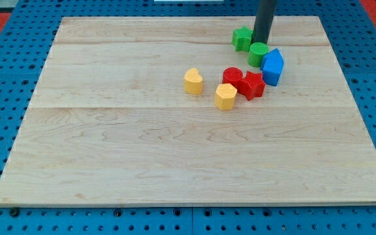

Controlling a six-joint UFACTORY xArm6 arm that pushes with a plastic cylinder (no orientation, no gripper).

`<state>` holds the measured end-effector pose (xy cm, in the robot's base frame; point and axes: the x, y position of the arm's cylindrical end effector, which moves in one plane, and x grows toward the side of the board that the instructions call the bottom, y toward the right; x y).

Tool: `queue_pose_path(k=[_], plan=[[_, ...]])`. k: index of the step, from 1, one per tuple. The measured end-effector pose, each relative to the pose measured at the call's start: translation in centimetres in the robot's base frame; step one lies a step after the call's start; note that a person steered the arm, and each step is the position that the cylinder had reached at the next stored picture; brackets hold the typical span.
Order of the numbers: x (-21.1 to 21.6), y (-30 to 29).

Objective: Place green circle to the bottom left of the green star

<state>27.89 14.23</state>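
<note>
Eight small blocks lie on the wooden desk [175, 163], all in the upper right part of the frame. The green star [242, 38] is the highest one, close to the top edge. Just below and to the right of it stands the green circle [258, 53], very near the star, perhaps touching it. The dark rod comes down from the top edge, and the tip [261, 42] seems to end right behind the green circle, between it and the star's right side; the exact end is partly hidden. This arm carries no gripper, so nothing can be said about it being spread or pressed together.

Right of the circle are two blue blocks [273, 67], touching it or nearly so. Lower are a red round block [232, 75] and a red star-like block [252, 85], then a yellow block [225, 96] and, more to the left, another yellow block [192, 81].

The step in hand seems to be the push on the green circle, which is now on the wrong side, at the star's lower right. The next move probably needs the tip to go round to the circle's right side and push it leftwards, passing under the star without hitting it or the red blocks.
</note>
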Motion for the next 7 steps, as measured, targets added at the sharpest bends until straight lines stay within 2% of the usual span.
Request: queue_pose_path(k=[1, 2, 3, 4, 5, 7], plan=[[0.0, 0.0], [-1.9, 0.3], [-1.5, 7.4], [1.3, 8.8], [3.3, 6.8], [2.5, -0.3]])
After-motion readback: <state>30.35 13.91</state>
